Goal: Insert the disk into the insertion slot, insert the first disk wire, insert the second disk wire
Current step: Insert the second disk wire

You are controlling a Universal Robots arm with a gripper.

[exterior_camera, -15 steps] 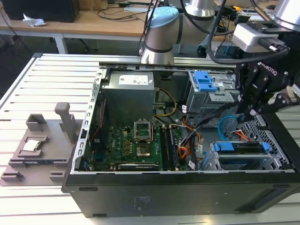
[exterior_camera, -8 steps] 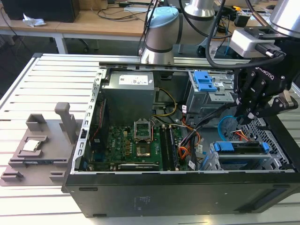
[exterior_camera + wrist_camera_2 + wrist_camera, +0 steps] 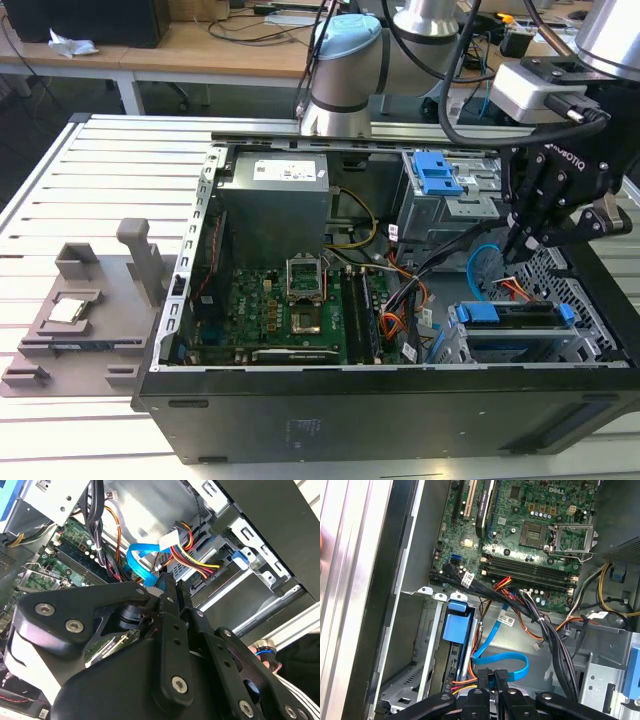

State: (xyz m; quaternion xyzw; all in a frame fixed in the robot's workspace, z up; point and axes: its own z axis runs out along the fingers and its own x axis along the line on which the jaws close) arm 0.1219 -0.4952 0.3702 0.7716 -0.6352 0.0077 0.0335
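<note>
Gripper [image 3: 490,677] low over the drive bay, fingers narrowed on the second disk wire [image 3: 506,667]. Disk [image 3: 512,318] already seated in the insertion slot [image 3: 470,345]; first disk wire [image 3: 197,562] seemingly plugged; blue cable pending.

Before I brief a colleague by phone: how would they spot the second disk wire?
Find the open computer case, then the low drive cage at the exterior view's right. Just above it curls the second disk wire: flat and light blue, unlike the red-orange-yellow bundle beside it.
</note>
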